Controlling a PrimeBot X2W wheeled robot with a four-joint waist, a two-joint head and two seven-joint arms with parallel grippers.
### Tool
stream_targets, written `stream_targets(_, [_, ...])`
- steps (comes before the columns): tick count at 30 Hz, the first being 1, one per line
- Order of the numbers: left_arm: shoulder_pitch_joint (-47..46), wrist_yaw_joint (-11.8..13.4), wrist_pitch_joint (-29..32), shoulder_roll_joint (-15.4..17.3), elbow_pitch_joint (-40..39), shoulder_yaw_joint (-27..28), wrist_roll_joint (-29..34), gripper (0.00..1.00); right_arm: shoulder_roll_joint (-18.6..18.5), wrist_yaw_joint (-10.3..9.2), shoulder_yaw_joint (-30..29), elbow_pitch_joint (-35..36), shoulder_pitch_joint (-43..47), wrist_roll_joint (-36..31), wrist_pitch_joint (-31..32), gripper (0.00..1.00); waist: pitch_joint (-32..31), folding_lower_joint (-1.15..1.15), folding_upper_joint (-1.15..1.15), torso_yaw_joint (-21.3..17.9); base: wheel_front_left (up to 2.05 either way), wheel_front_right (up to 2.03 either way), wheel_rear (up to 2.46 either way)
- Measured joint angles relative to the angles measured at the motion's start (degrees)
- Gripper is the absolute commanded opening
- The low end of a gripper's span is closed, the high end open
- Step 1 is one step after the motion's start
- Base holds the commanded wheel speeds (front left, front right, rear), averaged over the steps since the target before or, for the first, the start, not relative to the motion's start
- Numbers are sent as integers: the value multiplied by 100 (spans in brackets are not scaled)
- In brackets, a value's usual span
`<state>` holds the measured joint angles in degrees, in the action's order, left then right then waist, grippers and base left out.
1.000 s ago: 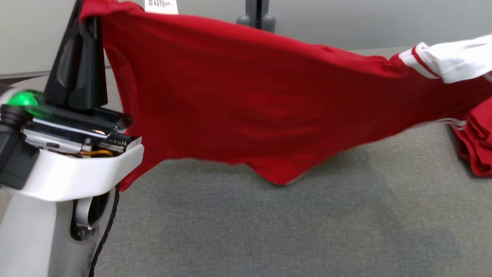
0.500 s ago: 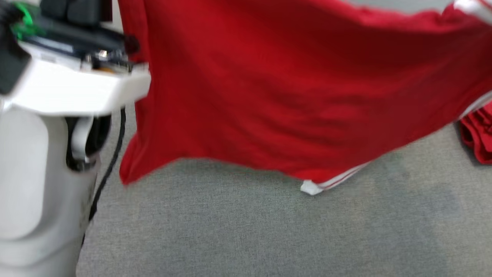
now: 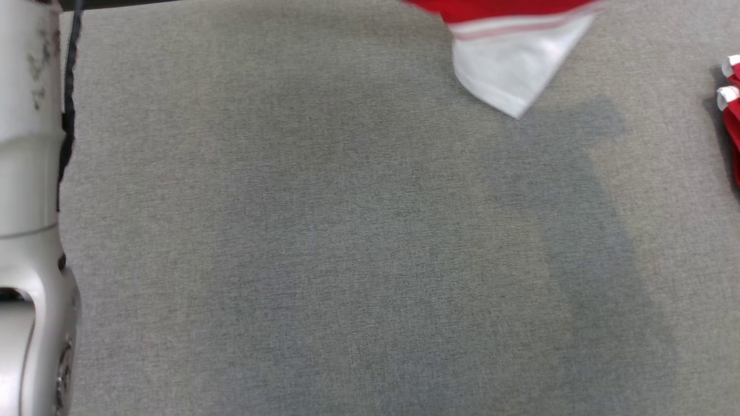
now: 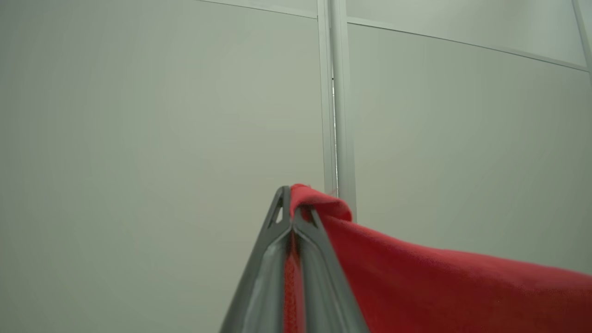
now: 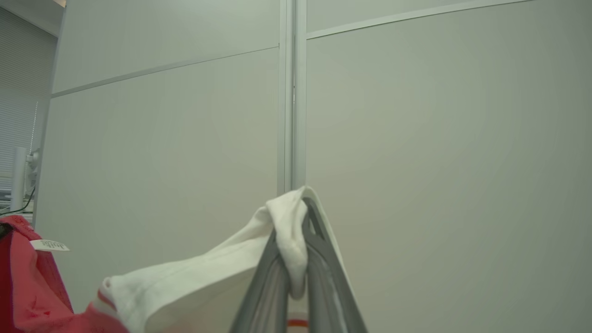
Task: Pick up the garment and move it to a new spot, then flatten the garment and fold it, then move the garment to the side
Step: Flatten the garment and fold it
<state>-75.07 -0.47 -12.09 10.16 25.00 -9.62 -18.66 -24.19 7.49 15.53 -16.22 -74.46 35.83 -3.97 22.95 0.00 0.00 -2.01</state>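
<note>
Left claw [image 4: 292,208]: clamped shut on a red edge of the garment [image 4: 439,286].
Right claw [image 5: 299,217]: clamped shut on its white part.
Position: hanging high between both claws, white tip above the far bench [image 3: 347,260].
Progress: lifted; setting down, flattening, folding and moving aside look still to do.

**Garment above the table**

The garment [image 3: 509,63] is hanging above the far part of the table [image 3: 347,260], right of centre. A pile of clothes [image 3: 734,121] is lying at the table's right edge. An arm [image 3: 29,173] is standing at the left edge.
</note>
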Motion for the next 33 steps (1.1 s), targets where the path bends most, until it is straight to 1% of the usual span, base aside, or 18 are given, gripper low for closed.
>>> stream_targets(5, [-514,-52,-189,2,1339,148,-82,0,343,0,699,-1166,-699,121,-432,0,39,0,0,-142,0,0,0])
stream_targets(6, [-510,-84,-214,3,1905,164,-115,0,520,0,971,-1661,-730,235,-517,0,52,0,0,-195,0,0,0])
stream_targets(7, [-501,-103,-222,-9,2173,172,-120,0,604,0,1137,-1887,-727,312,-547,0,65,0,0,-217,0,0,0])
stream_targets(10, [-396,-107,-258,-68,2851,191,-174,0,877,0,1610,-2475,-671,538,-581,0,135,0,0,-263,0,0,0])
stream_targets(13, [-160,-110,-266,-165,3451,216,-242,0,1109,0,2016,-2949,-398,868,-620,0,266,0,0,-288,0,0,0])
stream_targets(17, [192,-196,-282,-294,3869,227,-279,0,1230,0,2463,-3289,112,1321,-748,0,440,0,0,-279,0,0,0])
stream_targets(21, [807,-256,-289,-346,3840,392,-346,0,1237,0,2721,-3292,840,1873,-983,0,518,0,0,-191,0,0,0])
stream_targets(25, [1505,-318,-290,-431,3395,688,-442,0,1084,0,2794,-3040,1581,2237,-1076,0,443,0,0,-108,0,0,0])
stream_targets(26, [1685,-372,-290,-446,3243,753,-456,0,1017,0,2739,-2896,1783,2256,-1077,0,408,0,0,-93,0,0,0])
stream_targets(29, [2404,-469,-290,-516,2731,995,-456,0,867,0,2330,-2362,2462,2201,-1092,0,267,0,0,-67,0,0,0])
stream_targets(33, [3409,-561,-289,-588,2008,1234,-387,0,780,0,1902,-1662,3609,1956,-1092,0,22,0,0,-66,0,0,0])
